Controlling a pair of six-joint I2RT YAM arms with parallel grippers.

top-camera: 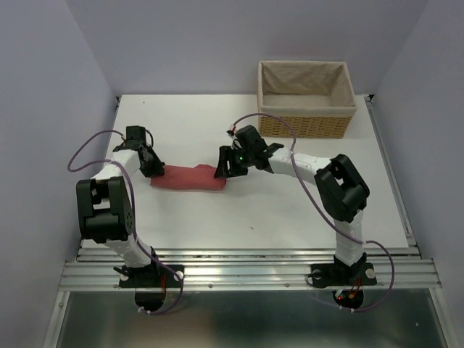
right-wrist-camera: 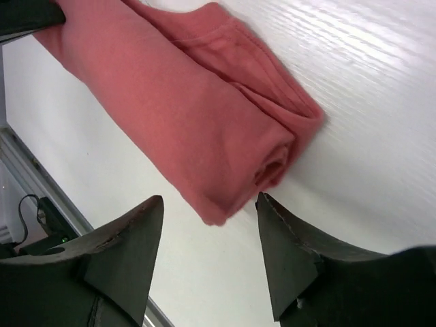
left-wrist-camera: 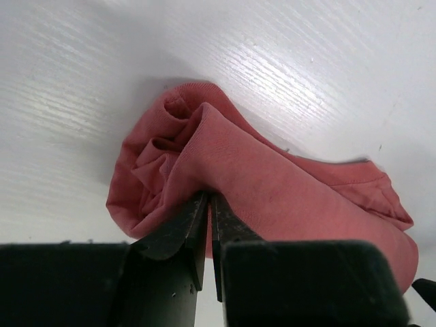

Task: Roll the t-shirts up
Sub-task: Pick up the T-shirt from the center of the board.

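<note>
Your shirt (top-camera: pixel 190 177) lies partly rolled left of centre, left claw (top-camera: pixel 153 172) clenched on its left end, right claw (top-camera: pixel 222 172) gaping beside its right end; rolling isn't finished, so close the right gently.

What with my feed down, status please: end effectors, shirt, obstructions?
Left end effector shut on t-shirt, left end. Right end effector open at the other end. T-shirt partly rolled, on table. Basket well clear.

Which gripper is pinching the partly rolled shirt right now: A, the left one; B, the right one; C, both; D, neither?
A: the left gripper is shut on a fold of the shirt, while the right gripper stands open at the other end.
</note>
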